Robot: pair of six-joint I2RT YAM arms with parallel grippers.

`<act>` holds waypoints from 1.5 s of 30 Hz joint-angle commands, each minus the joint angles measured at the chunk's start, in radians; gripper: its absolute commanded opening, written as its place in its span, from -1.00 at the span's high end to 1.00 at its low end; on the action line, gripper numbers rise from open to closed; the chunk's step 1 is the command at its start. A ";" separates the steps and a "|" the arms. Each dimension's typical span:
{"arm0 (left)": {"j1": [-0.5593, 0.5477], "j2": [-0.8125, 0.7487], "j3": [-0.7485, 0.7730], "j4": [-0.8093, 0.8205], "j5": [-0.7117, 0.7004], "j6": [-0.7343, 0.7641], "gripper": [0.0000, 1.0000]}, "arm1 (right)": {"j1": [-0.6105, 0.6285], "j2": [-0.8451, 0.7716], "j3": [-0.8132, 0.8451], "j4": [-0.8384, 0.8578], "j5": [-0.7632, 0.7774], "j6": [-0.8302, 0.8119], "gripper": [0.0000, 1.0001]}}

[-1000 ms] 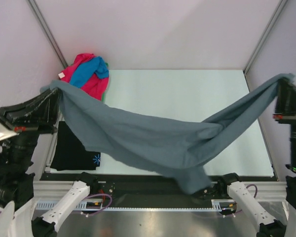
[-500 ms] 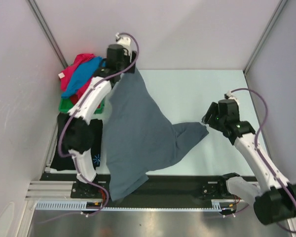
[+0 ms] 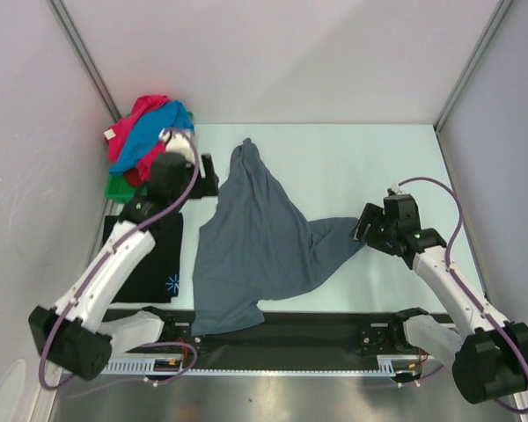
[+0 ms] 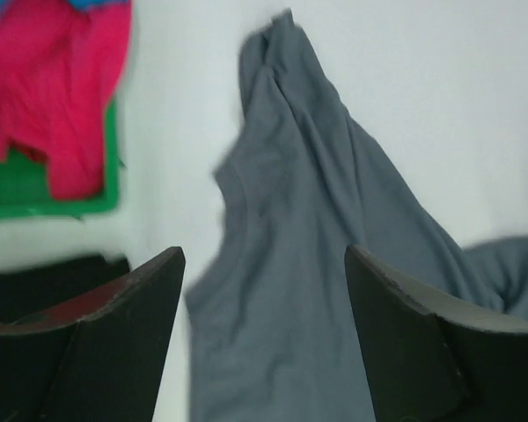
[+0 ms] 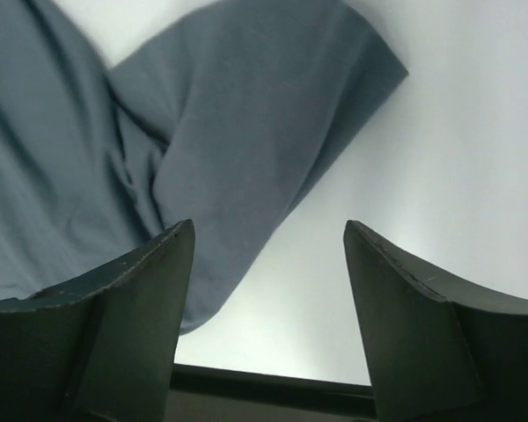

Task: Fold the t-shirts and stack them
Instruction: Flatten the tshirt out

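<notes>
Fingers stand spread and empty on both arms: left fingers (image 4: 97,343) beside the far left edge, right fingers (image 5: 114,325) at the sleeve tip of the slate-grey t-shirt (image 3: 255,237). It lies rumpled on the table (image 3: 378,158), hem trailing past the near edge. Best, I judge, to pinch opposite corners and draw the cloth flat before any fold.

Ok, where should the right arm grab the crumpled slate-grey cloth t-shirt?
On the slate-grey cloth t-shirt, I'd grip the right-pointing flap, coming from the right with the open right gripper: it lies flat and nearest that gripper, whereas the far end is bunched.
</notes>
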 commanded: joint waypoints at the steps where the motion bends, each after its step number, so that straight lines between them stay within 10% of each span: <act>1: 0.003 -0.035 -0.242 0.061 0.158 -0.205 -0.54 | -0.023 0.041 -0.005 0.087 -0.008 0.014 -0.46; 10: -0.208 -0.076 -0.516 0.115 0.124 -0.374 -0.13 | -0.211 0.156 -0.067 0.170 -0.096 0.055 0.39; 33: -0.251 -0.308 -0.690 0.074 -0.012 -0.490 -0.22 | -0.259 0.473 -0.103 0.475 -0.156 0.040 0.38; 35: -0.250 -0.326 -0.690 0.069 -0.015 -0.490 -0.22 | -0.259 0.473 -0.098 0.453 -0.159 0.039 1.00; 45: -0.217 -0.443 -0.650 0.028 -0.058 -0.464 -0.20 | 0.090 0.007 -0.032 -0.170 0.128 0.235 1.00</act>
